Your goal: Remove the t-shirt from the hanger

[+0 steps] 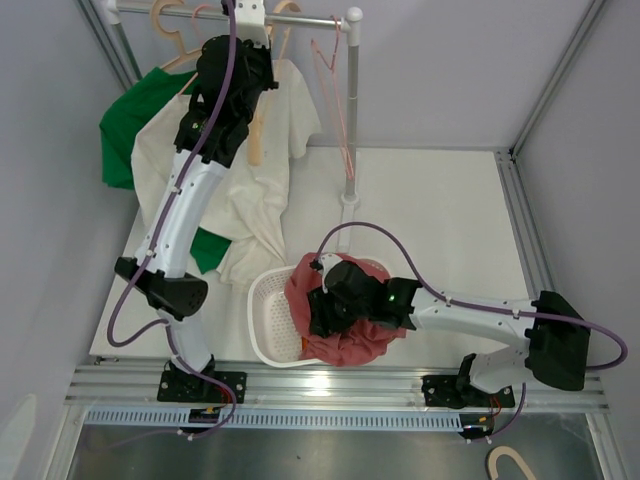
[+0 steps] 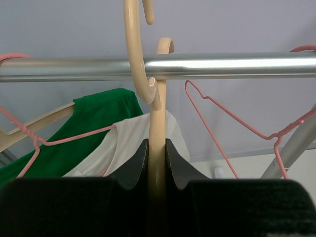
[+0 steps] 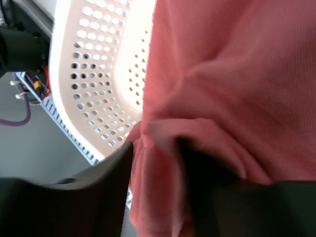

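- The right end effector [image 3: 155,168] hangs over the near edge of the table [image 1: 440,220] with its fingers apart and a fold of the red t-shirt [image 1: 355,335] lying between them; I cannot tell whether it is pinching the cloth or has let go
- The red t-shirt is heaped in the white basket [image 1: 265,320], spilling over its right rim, with no hanger showing in it, so the removal itself looks done for this garment
- What seems left here is small: a clear release and a withdrawal of the arm from the basket
- Farther back, the left end effector [image 2: 156,148] is clenched on the stem of a beige hanger [image 2: 157,118] just under the rail [image 2: 222,66], and the hanger looks bare
- Judging by that, the hanger is yet to be let go or put aside
- A white t-shirt [image 1: 260,200] and a green t-shirt [image 1: 125,130] hang at the rail on other hangers, beside an empty pink wire hanger [image 2: 232,123]
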`<move>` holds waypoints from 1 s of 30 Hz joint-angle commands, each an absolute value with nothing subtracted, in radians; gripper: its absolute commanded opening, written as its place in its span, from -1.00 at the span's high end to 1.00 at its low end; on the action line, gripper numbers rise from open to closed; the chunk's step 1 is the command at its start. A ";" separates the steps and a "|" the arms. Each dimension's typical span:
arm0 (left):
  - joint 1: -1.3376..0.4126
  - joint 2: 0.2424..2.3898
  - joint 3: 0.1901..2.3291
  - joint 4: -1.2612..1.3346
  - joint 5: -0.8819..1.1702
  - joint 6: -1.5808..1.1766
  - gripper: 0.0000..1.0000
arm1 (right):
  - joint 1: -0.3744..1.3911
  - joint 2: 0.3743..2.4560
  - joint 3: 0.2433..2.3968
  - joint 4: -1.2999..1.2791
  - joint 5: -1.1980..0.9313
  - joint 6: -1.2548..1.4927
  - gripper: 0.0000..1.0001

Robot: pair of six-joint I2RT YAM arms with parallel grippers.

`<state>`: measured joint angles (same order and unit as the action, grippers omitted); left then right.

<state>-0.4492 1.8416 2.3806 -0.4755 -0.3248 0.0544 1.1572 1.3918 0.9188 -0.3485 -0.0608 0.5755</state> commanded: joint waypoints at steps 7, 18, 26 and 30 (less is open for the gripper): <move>-0.419 1.893 2.408 -0.302 -0.282 0.091 0.99 | 1.149 1.229 1.063 -0.433 -0.031 0.500 -0.34; -0.414 1.970 2.434 -0.267 -0.203 0.072 0.99 | 1.088 1.022 1.052 -0.463 -0.045 0.491 -0.44; -0.414 2.016 2.448 -0.265 -0.172 0.055 0.98 | 1.086 0.942 0.999 -0.443 -0.026 0.512 -0.45; -0.414 2.006 2.416 -0.285 -0.115 0.009 0.99 | 1.086 0.943 0.985 -0.439 -0.017 0.512 -0.44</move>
